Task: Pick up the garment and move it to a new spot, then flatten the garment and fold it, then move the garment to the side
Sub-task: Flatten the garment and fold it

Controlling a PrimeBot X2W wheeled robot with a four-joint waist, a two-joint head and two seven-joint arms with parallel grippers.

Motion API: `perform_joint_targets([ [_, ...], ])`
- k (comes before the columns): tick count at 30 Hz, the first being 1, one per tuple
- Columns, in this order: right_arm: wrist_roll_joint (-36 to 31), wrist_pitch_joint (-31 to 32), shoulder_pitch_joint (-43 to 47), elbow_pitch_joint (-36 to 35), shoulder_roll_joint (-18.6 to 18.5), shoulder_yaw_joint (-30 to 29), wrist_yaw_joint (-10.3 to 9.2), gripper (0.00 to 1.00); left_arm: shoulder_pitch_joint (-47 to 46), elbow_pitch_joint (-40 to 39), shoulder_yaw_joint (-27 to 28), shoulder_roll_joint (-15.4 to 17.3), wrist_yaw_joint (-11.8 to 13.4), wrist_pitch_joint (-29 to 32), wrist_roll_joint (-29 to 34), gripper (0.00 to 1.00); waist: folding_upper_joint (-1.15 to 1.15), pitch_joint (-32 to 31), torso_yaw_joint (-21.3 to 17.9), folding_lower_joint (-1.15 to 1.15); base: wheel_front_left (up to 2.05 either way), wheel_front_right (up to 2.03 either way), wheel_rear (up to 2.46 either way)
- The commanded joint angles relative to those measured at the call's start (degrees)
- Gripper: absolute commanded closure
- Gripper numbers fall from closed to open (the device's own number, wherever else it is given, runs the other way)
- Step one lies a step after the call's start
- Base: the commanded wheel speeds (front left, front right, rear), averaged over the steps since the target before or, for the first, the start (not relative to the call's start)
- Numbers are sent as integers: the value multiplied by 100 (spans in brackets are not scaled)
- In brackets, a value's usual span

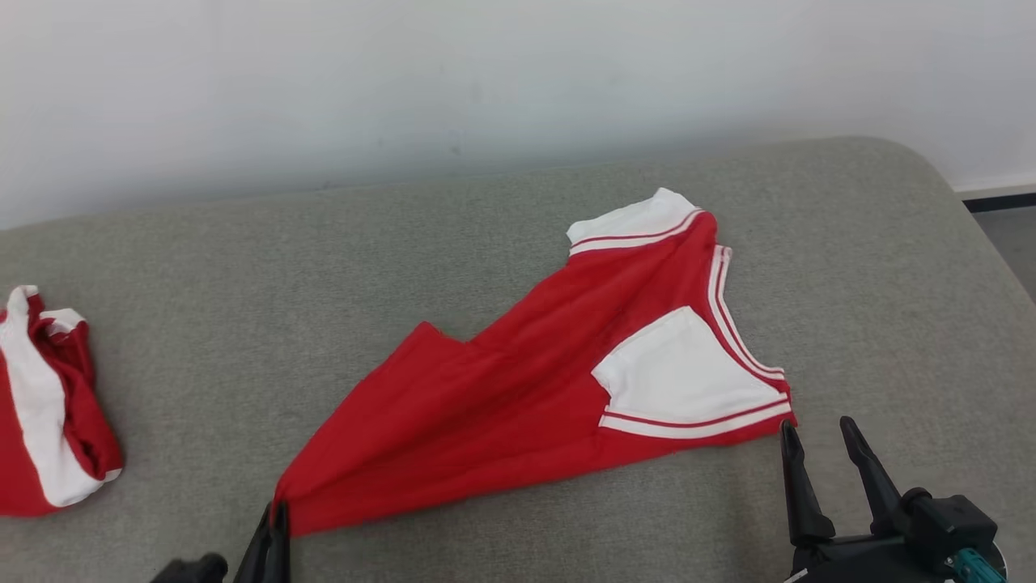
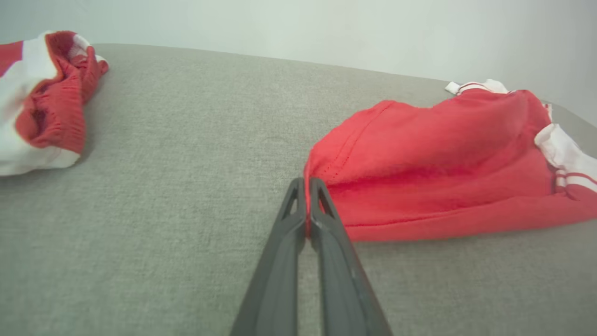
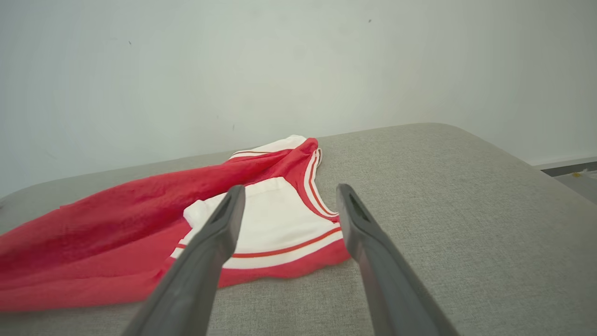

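Observation:
The garment [image 1: 518, 397] is a red shirt with white striped sleeves, lying stretched across the grey cushion; it also shows in the left wrist view [image 2: 443, 163] and the right wrist view [image 3: 140, 224]. My left gripper [image 1: 277, 518] is shut on the garment's near left corner, its tips pinching the red hem [image 2: 307, 186]. My right gripper [image 1: 817, 433] stands open just off the garment's near right corner, by the white sleeve [image 3: 275, 224], with nothing between its fingers [image 3: 224, 219].
A second red and white garment [image 1: 44, 405] lies bunched at the far left of the cushion [image 2: 42, 98]. The grey cushion [image 1: 243, 283] meets a pale wall at the back. Its rounded right edge [image 1: 971, 235] drops to the floor.

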Motion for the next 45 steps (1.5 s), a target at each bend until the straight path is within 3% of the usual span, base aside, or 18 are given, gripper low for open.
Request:
perform_joint_targets([
  [1,26,-2,56,27,21,-22,-15,0,170,-83,23,-11,41,-3,-56,100,0,-39,92,0,0,0,0],
  [6,38,-2,123,148,53,-81,-15,0,687,-187,-31,-39,91,-3,-176,100,0,-54,231,0,0,0,0],
  [8,30,-2,149,197,58,-80,-15,0,723,-202,-40,-42,113,-3,-242,50,0,-72,273,0,0,0,0],
  [9,25,-2,167,225,54,-80,-15,0,739,-204,-46,-46,116,-3,-264,0,0,-89,288,0,0,0,0],
  [24,-52,-2,-42,502,-215,70,-15,0,521,-1777,154,-61,235,-3,352,0,0,-295,360,0,0,0,0],
  [34,-24,1,-255,701,-380,287,-15,0,480,-1839,168,-61,268,-3,460,0,0,-323,400,0,0,0,0],
  [45,219,523,-1795,1646,-1131,992,-15,0,265,-1798,-42,-62,292,-3,325,0,0,121,763,0,0,0,0],
])
